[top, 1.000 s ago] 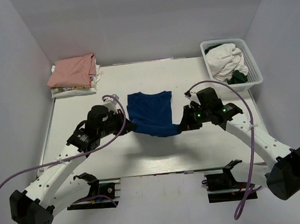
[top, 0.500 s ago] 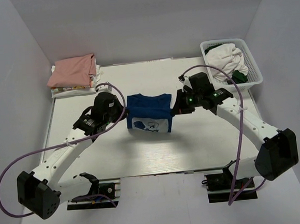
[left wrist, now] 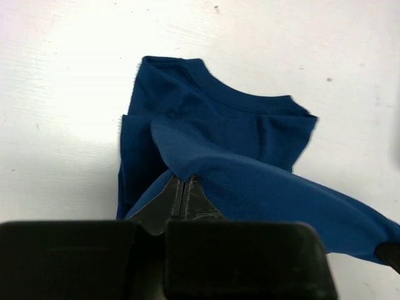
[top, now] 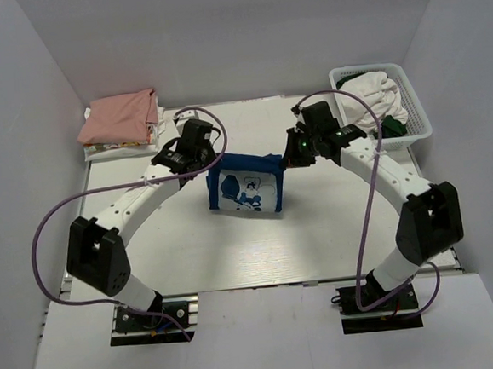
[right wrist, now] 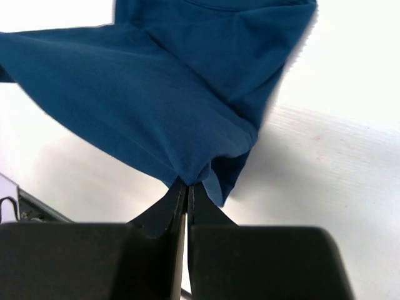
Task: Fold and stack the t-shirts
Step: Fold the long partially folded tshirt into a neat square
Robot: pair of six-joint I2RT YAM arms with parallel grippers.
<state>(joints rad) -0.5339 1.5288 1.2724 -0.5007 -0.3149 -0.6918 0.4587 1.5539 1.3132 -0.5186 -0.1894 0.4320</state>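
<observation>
The dark blue t-shirt (top: 245, 183) hangs folded over at mid-table, its white and pale-blue print facing the camera. My left gripper (top: 213, 162) is shut on its left edge, and my right gripper (top: 284, 162) is shut on its right edge. In the left wrist view the blue cloth (left wrist: 250, 150) drapes over the closed left gripper (left wrist: 183, 182), its collar lying on the table beyond. In the right wrist view the blue cloth (right wrist: 156, 94) bunches at the pinched right gripper (right wrist: 187, 185). A salmon-pink t-shirt (top: 120, 116) lies folded on a stack at the back left.
A white lattice basket (top: 410, 107) at the back right holds white and dark green cloth. White folded cloth (top: 120, 147) lies under the pink shirt. The white table (top: 234, 245) is bordered by grey walls.
Both grippers have carried the blue shirt's near edge up and toward the back, folding it over so the printed side now shows.
</observation>
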